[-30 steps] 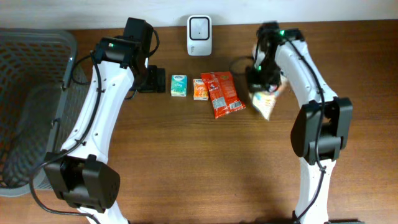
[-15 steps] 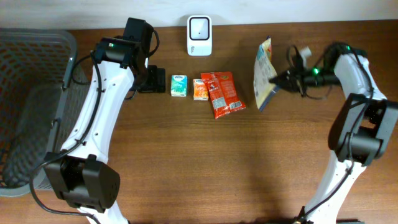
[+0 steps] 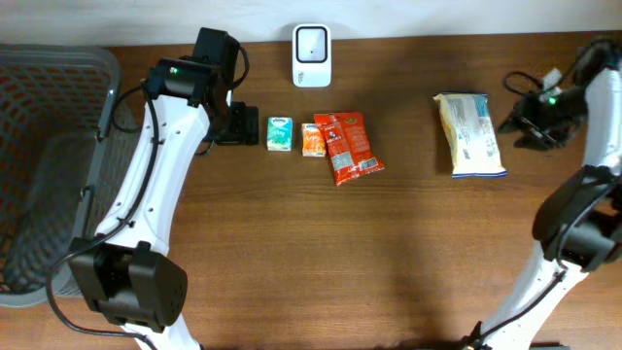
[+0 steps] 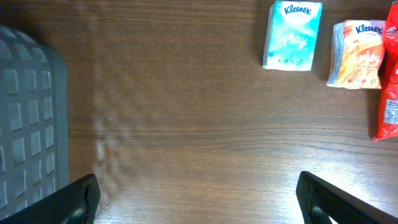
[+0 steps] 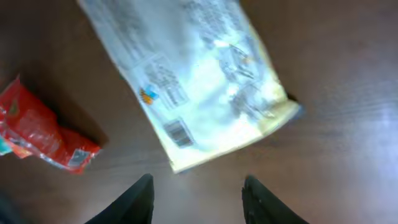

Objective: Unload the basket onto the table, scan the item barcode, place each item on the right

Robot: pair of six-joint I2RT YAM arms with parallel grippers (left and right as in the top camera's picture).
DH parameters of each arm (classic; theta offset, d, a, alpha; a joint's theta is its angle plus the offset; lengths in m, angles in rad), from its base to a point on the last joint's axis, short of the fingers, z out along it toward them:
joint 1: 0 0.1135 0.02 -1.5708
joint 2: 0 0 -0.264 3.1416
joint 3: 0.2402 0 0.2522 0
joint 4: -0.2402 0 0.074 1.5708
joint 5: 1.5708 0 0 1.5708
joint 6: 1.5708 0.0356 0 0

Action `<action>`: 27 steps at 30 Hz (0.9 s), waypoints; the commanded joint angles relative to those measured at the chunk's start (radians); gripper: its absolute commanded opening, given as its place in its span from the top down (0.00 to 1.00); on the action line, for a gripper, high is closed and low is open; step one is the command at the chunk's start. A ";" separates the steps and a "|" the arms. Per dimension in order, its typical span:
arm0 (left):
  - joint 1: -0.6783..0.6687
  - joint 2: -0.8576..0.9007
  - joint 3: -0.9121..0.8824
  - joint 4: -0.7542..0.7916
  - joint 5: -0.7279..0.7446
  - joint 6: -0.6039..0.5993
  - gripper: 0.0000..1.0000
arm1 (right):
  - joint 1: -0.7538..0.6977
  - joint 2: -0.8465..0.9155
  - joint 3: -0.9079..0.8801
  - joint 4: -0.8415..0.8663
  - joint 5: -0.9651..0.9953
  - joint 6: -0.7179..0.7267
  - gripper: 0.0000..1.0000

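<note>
the counter (image 3: 292,243) is brown wood. a grey mesh basket (image 3: 49,68) stands at its left end.

the pouch (image 3: 469,136), white with a yellowish end, lies flat on the right part of the counter. the right pincer (image 3: 528,124) sits just beside it on the outer side, close but not touching. the right pincer is released: in the right wrist view its fingers (image 5: 134,202) stand apart with only bare counter between them, and the pouch lies beyond the tips.

the pouch's long axis runs from the far edge of the counter toward the near edge, slightly tilted. the yellowish end points to the far edge; the blue-trimmed end points to the near edge.

a red packet (image 3: 347,146) lies near the middle of the counter, well apart from the pouch. a white scanner (image 3: 311,42) stands at the far edge. a teal tissue pack (image 3: 280,134) and an orange tissue pack (image 3: 312,139) lie side by side, left of the red packet. the left pincer (image 4: 199,205) is released, jaws wide, just left of the teal pack.

the right wrist view shows the barcode (image 5: 178,132) on the pouch's upward printed face; the overhead view does not resolve it. only the overhead view shows the scanner. the left wrist view shows the lettering on both tissue packs.
</note>
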 commanded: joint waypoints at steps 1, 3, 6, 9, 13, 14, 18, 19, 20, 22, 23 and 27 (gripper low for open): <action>0.006 0.002 -0.001 0.001 0.003 -0.013 0.01 | 0.096 -0.017 0.016 0.055 0.177 0.006 0.55; 0.006 0.002 -0.001 0.001 0.003 -0.013 0.01 | 0.145 -0.001 0.013 0.082 0.345 0.088 0.55; 0.006 0.002 -0.001 0.001 0.003 -0.013 0.01 | 0.174 0.039 -0.034 0.138 0.368 0.122 0.55; 0.006 0.002 -0.001 0.001 0.003 -0.013 0.01 | 0.197 0.064 -0.147 0.259 0.269 0.111 0.55; 0.006 0.002 -0.001 0.001 0.003 -0.013 0.01 | 0.272 0.078 -0.313 0.393 0.145 0.069 0.55; 0.006 0.002 -0.001 0.001 0.003 -0.013 0.01 | 0.306 0.079 -0.339 0.394 0.108 0.027 0.55; 0.006 0.002 -0.001 0.001 0.003 -0.013 0.01 | 0.419 0.064 -0.330 0.306 0.113 0.028 0.56; 0.006 0.002 -0.001 0.001 0.003 -0.013 0.01 | 0.455 0.045 -0.299 0.265 0.113 0.028 0.56; 0.006 0.002 -0.001 0.001 0.003 -0.013 0.01 | 0.473 0.027 -0.266 0.235 0.117 0.029 0.55; 0.006 0.002 -0.001 0.001 0.003 -0.013 0.01 | 0.484 -0.008 -0.174 0.199 0.121 0.040 0.51; 0.006 0.002 -0.001 0.001 0.003 -0.013 0.01 | 0.482 -0.014 -0.134 0.198 0.122 0.039 0.50; 0.006 0.002 -0.001 0.001 0.003 -0.013 0.01 | 0.475 -0.007 -0.064 0.292 0.175 0.039 0.41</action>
